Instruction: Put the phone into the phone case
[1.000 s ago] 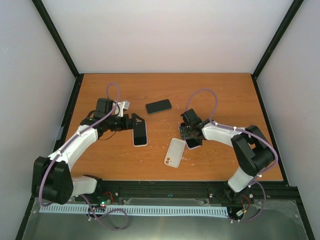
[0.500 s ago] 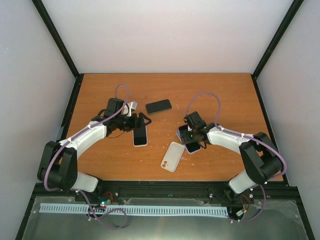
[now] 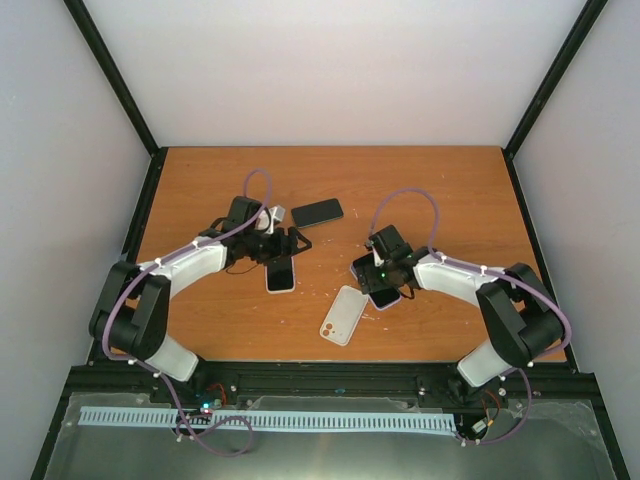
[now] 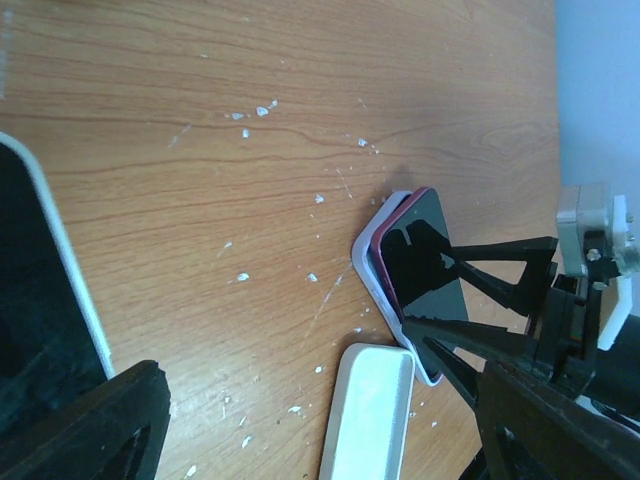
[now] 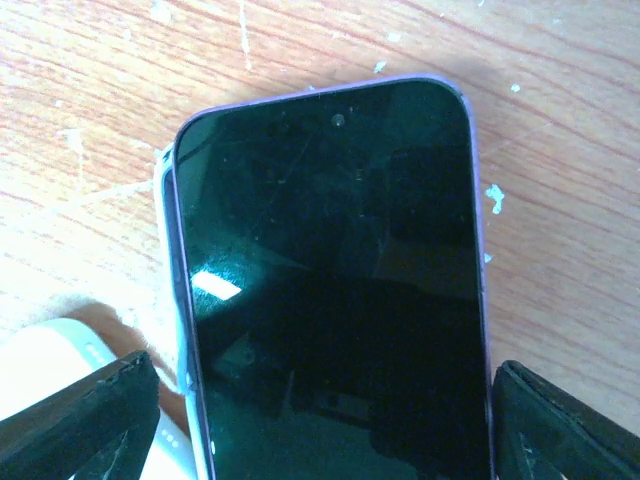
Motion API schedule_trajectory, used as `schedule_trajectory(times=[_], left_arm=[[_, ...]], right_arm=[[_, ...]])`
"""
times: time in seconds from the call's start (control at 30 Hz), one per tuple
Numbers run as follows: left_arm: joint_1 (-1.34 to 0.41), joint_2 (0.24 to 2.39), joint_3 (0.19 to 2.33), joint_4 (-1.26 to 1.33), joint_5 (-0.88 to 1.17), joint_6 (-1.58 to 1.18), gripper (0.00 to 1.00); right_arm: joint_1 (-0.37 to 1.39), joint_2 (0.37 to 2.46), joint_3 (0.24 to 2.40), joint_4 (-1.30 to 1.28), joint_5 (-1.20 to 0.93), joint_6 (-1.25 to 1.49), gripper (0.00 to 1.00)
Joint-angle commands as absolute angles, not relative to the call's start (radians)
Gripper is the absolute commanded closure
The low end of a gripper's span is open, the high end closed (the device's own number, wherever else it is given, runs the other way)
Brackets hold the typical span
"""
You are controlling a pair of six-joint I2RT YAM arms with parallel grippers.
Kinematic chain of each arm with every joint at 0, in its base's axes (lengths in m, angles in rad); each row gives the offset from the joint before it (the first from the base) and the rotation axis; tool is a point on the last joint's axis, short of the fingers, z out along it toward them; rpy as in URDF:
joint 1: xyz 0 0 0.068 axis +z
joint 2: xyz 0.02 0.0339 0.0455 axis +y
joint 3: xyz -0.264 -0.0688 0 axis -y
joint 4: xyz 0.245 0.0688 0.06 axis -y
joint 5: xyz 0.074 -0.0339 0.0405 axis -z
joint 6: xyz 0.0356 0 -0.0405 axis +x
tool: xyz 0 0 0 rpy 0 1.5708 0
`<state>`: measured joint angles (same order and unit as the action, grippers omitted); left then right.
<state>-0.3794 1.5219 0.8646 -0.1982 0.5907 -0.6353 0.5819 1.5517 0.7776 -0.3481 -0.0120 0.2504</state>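
Nearest the arm bases, a spare white case (image 3: 343, 315) is lying flat on the bench (image 3: 450, 200), out of the way. Just beyond it, the right end effector (image 5: 325, 420) is hovering released, its 2 fingers straddling the purple-edged phone (image 5: 330, 270). The phone is resting skewed on a lavender phone case (image 4: 359, 250) rather than seated, probably so it can be squared up and pressed in. Further left, the left end effector (image 3: 287, 243) is standing released, holding nothing, over a cased phone (image 3: 280, 274). Farthest, a black phone (image 3: 317, 212) is lying alone.
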Motion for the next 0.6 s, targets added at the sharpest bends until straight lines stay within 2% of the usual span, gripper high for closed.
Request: schedule_trajectory(times=[0.0,0.13,0.43,0.57], left_arm=[[-0.422,1.564,0.936,-0.126,0.594,-0.669,0.17],[-0.483,1.637,0.967,-0.083,0.595,-0.7,0.2],[-0.587,1.795,1.027,0.011,0.633,-0.771,0.33],[-0.598,1.85,1.029,0.066,0.652,-0.808,0.37]], right_arm=[[0.552,1.484,0.779,-0.379,-0.076,0.246,0.13],[0.5,1.467,0.766,-0.367,-0.125,0.238,0.23],[0.367,1.471,0.662,-0.212,-0.277,0.244,0.58],[0.362,1.489,0.634,-0.168,-0.325,0.254,0.66]])
